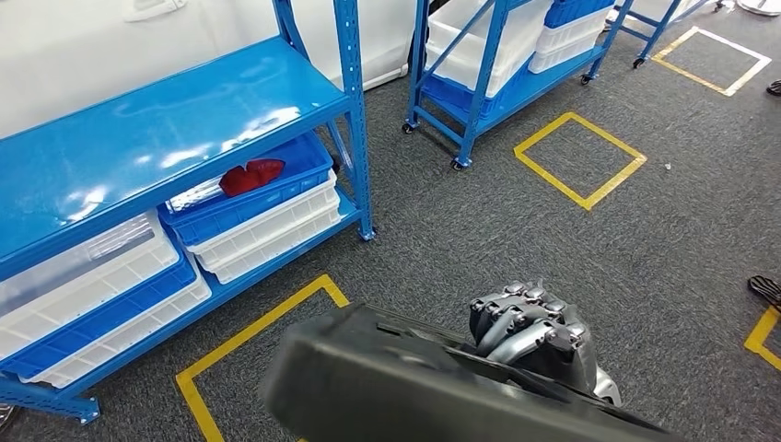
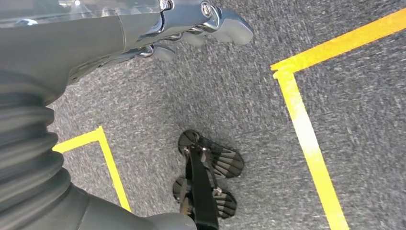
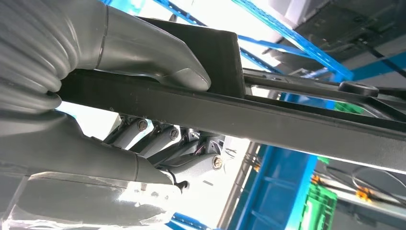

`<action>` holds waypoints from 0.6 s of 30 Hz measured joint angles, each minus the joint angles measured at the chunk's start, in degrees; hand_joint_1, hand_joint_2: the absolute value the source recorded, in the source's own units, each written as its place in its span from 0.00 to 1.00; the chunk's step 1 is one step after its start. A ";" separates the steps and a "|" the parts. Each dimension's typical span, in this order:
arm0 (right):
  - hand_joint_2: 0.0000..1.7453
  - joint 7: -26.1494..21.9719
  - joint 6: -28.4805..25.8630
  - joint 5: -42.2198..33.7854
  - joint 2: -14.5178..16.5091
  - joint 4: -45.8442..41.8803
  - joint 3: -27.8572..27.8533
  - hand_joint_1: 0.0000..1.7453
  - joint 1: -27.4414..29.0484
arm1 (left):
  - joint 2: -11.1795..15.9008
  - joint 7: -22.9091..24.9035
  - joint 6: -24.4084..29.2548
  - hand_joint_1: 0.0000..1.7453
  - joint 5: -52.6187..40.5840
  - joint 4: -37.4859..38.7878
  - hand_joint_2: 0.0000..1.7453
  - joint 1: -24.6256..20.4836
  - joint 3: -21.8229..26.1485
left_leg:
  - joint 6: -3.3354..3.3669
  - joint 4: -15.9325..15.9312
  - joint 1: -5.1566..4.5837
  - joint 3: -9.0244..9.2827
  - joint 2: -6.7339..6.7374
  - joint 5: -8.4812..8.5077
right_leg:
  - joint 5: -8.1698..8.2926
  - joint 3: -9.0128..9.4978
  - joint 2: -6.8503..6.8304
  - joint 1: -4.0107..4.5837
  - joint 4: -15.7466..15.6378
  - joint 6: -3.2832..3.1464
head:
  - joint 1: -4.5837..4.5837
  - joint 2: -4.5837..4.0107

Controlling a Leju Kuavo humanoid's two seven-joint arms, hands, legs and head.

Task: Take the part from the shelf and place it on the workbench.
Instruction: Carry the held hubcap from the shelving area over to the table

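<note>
A long flat black part (image 1: 387, 387) lies across the bottom of the head view, tilted. My right hand (image 1: 534, 331) grips it from its far side, fingers curled over the edge. In the right wrist view the thumb (image 3: 158, 57) presses on one face of the black part (image 3: 287, 120) while the silver fingers (image 3: 167, 143) close on the other face. My left hand (image 2: 143, 33) hangs over grey carpet, holding nothing, its fingers loosely apart.
A blue shelf rack (image 1: 355, 110) stands at the left, with white and blue bins on its lower level. One blue bin (image 1: 276, 189) holds a red object (image 1: 250, 175). A wheeled blue rack (image 1: 479, 83) stands behind. Yellow tape squares (image 1: 580, 157) mark the carpet. A dark shoe (image 1: 764, 287) shows at the right edge.
</note>
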 joint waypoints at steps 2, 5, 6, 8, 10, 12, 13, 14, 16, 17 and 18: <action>1.00 0.00 0.45 0.10 0.02 0.91 0.01 1.00 -0.84 | -0.43 0.11 -0.02 0.00 -0.22 0.00 1.00 -0.07 0.03 | 0.68 -0.75 0.20 0.29 1.37 0.53 | -1.59 -1.29 -2.18 0.18 2.54 0.51 | 0.27 -0.01; 1.00 0.08 0.81 0.39 0.13 2.47 0.03 1.00 -1.98 | -1.03 0.43 0.09 0.00 -0.40 0.00 1.00 0.31 0.13 | 1.05 -0.90 -0.02 0.32 3.64 0.62 | -6.39 -6.39 -6.32 -0.04 13.01 1.10 | 0.56 0.01; 1.00 0.13 0.83 0.56 0.20 3.04 0.03 1.00 -2.17 | -1.29 0.51 0.13 0.00 -0.40 0.00 1.00 0.40 0.19 | 1.06 -0.83 -0.07 0.31 4.40 0.54 | -6.89 -7.54 -6.81 -0.22 15.30 1.29 | 0.56 0.00; 1.00 0.17 1.29 0.75 0.32 4.15 0.03 1.00 -2.65 | -1.86 0.54 0.13 0.00 -0.35 0.00 1.00 0.40 0.34 | 0.92 -0.71 -0.08 0.38 5.80 0.31 | -4.70 -6.37 -7.52 -0.52 12.99 1.49 | 0.57 0.00; 1.00 0.16 2.17 0.62 0.50 5.04 0.03 1.00 -3.47 | -2.49 0.32 0.07 0.00 -0.11 0.00 1.00 0.29 0.51 | 0.53 -0.58 -0.19 0.62 6.95 0.00 | -1.36 -2.14 -9.49 -0.46 5.00 1.28 | 0.58 0.01; 1.00 0.14 2.68 0.48 0.78 5.71 0.01 1.00 -4.24 | -2.94 0.07 -0.15 0.00 0.12 0.00 1.00 0.17 0.63 | -0.05 -0.47 -0.45 0.83 7.87 -0.32 | -0.16 0.21 -10.85 -0.07 0.22 0.55 | 0.54 0.01; 1.00 0.14 2.75 0.39 0.90 6.02 -0.01 1.00 -4.49 | -3.10 -0.01 -0.32 0.00 0.15 0.00 1.00 0.11 0.66 | -0.37 -0.49 -0.55 0.92 8.34 -0.41 | -0.31 0.26 -10.75 0.20 -0.18 0.14 | 0.50 0.01; 1.00 0.14 2.78 0.25 1.02 6.32 -0.03 1.00 -4.64 | -3.28 -0.07 -0.49 0.00 0.14 0.00 1.00 0.03 0.66 | -0.69 -0.54 -0.54 1.07 8.85 -0.48 | -0.16 0.14 -10.06 0.26 -0.29 -0.24 | 0.51 0.01; 1.00 0.16 2.81 -0.33 1.29 6.84 -0.15 1.00 -4.88 | -3.58 -0.32 -0.69 0.00 0.17 0.00 1.00 -0.18 0.67 | -1.34 0.09 -0.32 1.06 8.25 -1.27 | 0.09 0.18 -8.92 0.10 -0.60 -0.96 | 0.47 0.00; 1.00 0.19 2.87 -0.77 1.54 7.07 -0.21 1.00 -5.05 | -3.68 -0.53 -0.71 0.00 0.25 0.00 1.00 -0.24 0.68 | -1.54 1.61 -0.22 0.51 7.12 -2.40 | 0.24 0.23 -8.42 -0.06 -0.79 -1.33 | 0.42 0.00; 1.00 0.22 2.97 -1.20 1.89 7.29 -0.25 1.00 -5.19 | -3.75 -0.75 -0.69 0.00 0.34 0.00 1.00 -0.22 0.70 | -1.65 4.57 -0.13 -0.76 5.62 -4.19 | 0.35 0.28 -7.91 -0.16 -0.89 -1.62 | 0.27 0.00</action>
